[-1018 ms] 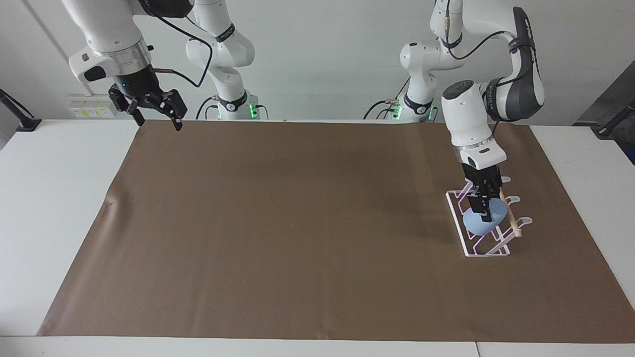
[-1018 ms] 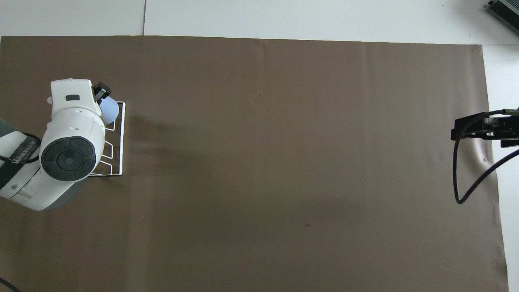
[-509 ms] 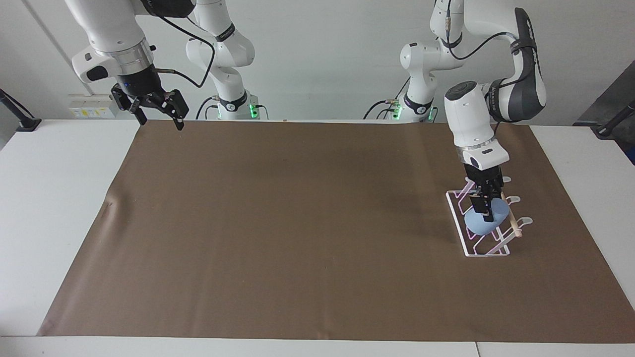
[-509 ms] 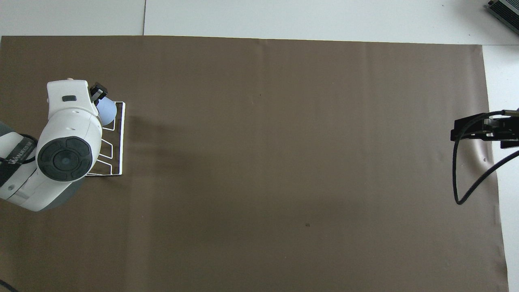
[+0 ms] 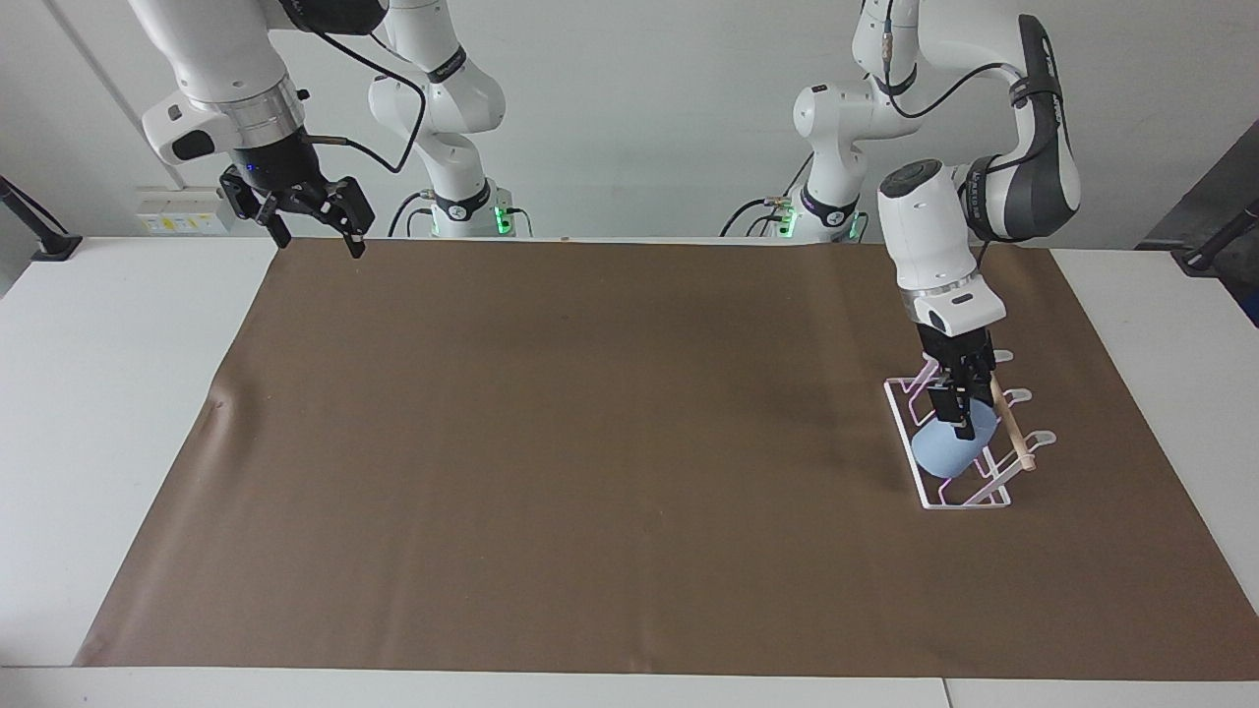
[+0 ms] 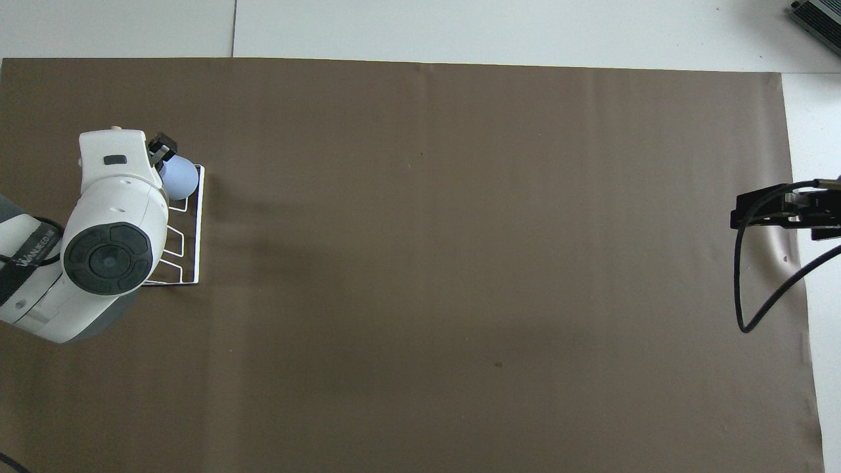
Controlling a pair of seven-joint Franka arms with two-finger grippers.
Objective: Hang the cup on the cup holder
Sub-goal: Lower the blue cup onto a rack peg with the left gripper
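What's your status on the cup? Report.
Left gripper down on cup, cup lying tilted in rack. Right gripper open, waiting over mat edge. Nothing in the way.

Lettering on the left arm only

A black band (image 6: 23, 257) on the left arm's grey link carries white lettering, partly hidden; it cannot be made out for sure.

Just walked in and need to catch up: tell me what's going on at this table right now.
The left gripper is down at the cup holder, a white wire rack on the brown mat toward the left arm's end of the table, working the light-blue cup onto the rack's prongs. The cup lies tilted within the rack, with the gripper at its upper end. The right gripper waits in the air over the mat's edge at the right arm's end, fingers open and holding nothing.
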